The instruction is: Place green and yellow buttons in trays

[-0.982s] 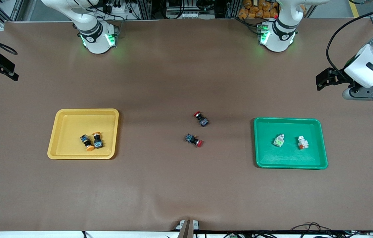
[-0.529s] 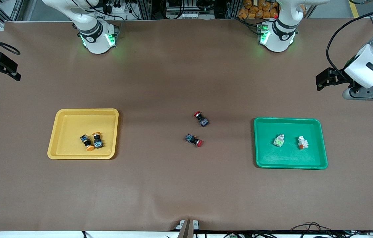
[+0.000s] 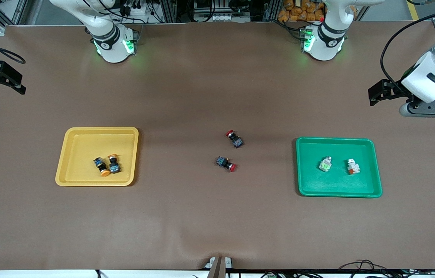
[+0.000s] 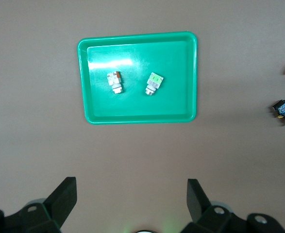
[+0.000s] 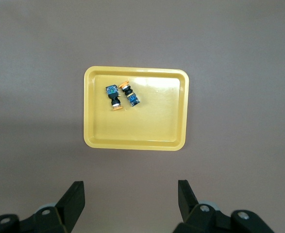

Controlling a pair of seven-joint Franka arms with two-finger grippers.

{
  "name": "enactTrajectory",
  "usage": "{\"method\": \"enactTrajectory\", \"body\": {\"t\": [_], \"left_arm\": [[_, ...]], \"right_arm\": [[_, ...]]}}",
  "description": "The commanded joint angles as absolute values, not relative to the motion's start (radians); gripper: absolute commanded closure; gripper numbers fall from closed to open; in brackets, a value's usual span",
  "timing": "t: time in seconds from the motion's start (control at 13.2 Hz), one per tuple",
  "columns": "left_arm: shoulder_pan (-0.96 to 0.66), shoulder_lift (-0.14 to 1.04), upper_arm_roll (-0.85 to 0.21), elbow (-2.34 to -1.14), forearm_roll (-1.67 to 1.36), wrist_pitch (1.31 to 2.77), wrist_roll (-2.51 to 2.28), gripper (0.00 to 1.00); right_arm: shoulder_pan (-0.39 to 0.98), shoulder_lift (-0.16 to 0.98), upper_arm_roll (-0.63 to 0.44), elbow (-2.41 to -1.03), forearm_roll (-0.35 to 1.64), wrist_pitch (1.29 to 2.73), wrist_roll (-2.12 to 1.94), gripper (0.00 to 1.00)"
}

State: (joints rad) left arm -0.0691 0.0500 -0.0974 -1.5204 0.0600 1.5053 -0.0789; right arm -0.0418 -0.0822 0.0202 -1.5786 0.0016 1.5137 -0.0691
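Only the right gripper [image 3: 3, 79] is drifting slightly since earlier, both it and the left gripper [image 3: 380, 92] are waiting spread and empty, away from their trays, while yellow buttons [image 3: 107, 165] are lying in the yellow tray [image 3: 86, 135] and green buttons [image 3: 339, 165] in the green tray [image 3: 337, 142], so the task is looking finished.

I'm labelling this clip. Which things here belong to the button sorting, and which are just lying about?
Job:
yellow tray, holding two yellow buttons
green tray, holding two green buttons
left end effector and right end effector, both open, each up over bare table beside its tray

Lying about:
two red buttons on the table between the trays
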Motion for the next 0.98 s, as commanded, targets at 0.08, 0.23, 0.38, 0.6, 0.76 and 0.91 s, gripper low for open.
{"method": "enactTrajectory", "body": {"t": [0.08, 0.23, 0.38, 0.6, 0.76, 0.91], "left_arm": [[-0.069, 0.052, -0.100, -1.503, 0.058, 1.493, -0.089, 0.00], [-0.066, 0.052, -0.100, -1.503, 0.058, 1.493, -0.089, 0.00], [-0.066, 0.052, -0.100, -1.503, 0.058, 1.493, -0.089, 0.00], [-0.066, 0.052, -0.100, -1.503, 0.058, 1.493, -0.089, 0.00], [-0.066, 0.054, -0.100, -1.503, 0.058, 1.493, -0.086, 0.00], [-0.066, 0.052, -0.100, -1.503, 0.058, 1.494, -0.084, 0.00]], "right_arm": [[-0.069, -0.080, 0.041, -1.565, -0.006, 1.503, -0.071, 0.14], [-0.022, -0.062, -0.006, -1.557, -0.008, 1.491, -0.066, 0.13], [0.084, -0.043, -0.113, -1.517, -0.006, 1.465, -0.066, 0.13], [0.092, -0.038, -0.115, -1.509, -0.006, 1.462, -0.064, 0.13], [0.091, -0.038, -0.110, -1.509, -0.006, 1.468, -0.063, 0.13], [0.090, -0.038, -0.110, -1.509, -0.008, 1.470, -0.063, 0.13]]}}
